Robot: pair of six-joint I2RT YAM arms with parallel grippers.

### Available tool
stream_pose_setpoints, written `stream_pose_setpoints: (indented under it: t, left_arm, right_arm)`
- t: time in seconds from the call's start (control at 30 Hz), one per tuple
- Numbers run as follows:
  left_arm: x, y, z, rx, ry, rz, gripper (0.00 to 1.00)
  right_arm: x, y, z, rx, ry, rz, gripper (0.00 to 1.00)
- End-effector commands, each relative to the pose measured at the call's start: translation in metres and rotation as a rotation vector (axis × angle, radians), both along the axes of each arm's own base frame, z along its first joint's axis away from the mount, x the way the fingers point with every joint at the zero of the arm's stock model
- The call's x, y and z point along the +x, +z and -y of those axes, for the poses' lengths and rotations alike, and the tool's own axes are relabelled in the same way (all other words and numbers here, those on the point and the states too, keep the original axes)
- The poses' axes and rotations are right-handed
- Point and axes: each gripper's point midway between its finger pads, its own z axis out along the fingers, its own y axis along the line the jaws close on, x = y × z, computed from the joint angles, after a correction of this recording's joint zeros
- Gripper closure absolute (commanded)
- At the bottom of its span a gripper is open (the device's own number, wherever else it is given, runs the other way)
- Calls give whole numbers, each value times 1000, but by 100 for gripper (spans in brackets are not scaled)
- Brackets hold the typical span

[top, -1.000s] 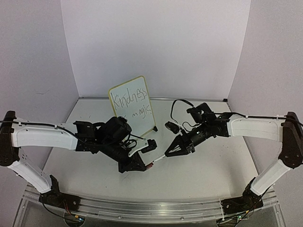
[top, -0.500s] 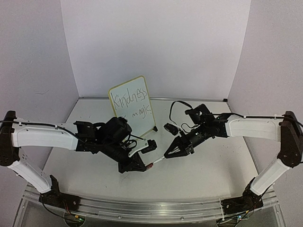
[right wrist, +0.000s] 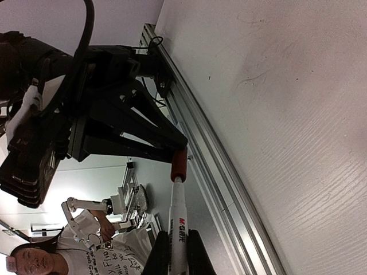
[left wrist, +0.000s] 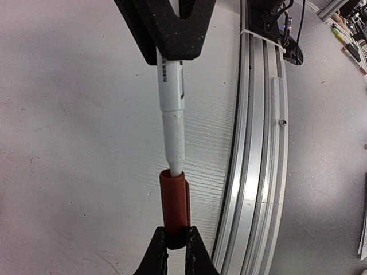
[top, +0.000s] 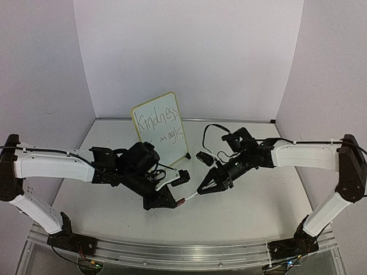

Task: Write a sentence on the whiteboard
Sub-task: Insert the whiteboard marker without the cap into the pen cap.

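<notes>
Bottom centre of the left wrist view: left gripper (left wrist: 175, 235), fingers (left wrist: 152, 255) pinched tight on the lower end of a red cap (left wrist: 175, 200). Poking into the cap's open top, the thin nose of a white marker (left wrist: 172, 114), upright in the frame. At the top edge, right gripper (left wrist: 172, 51), clamped on the marker's barrel.

In the right wrist view, the same pairing reversed: black fingers (right wrist: 159, 258) closed on the barrel at bottom centre, cap just above, gripped between the other arm's fingertips.

In the top view, both grippers low and centre, tip to tip over the table (top: 258, 200), marker bridging them. Up and left of them, behind the left arm, the whiteboard (top: 166, 114), standing tilted, well apart from all fingers. On it, the sentence (top: 162, 121): "Kindness" over "magic", start of the lower line partly hidden.
</notes>
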Motion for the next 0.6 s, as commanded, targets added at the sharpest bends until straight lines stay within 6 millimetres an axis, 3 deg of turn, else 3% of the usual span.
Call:
stream_pose_setpoints:
  t: [0.0, 0.57]
  left_arm:
    - [4, 18, 10, -53, -3, 35, 100]
    - [6, 29, 8, -83, 7, 63, 100]
  right_arm:
    - [-1, 11, -10, 45, 40, 23, 100]
    - [-10, 3, -31, 47, 99, 13, 100]
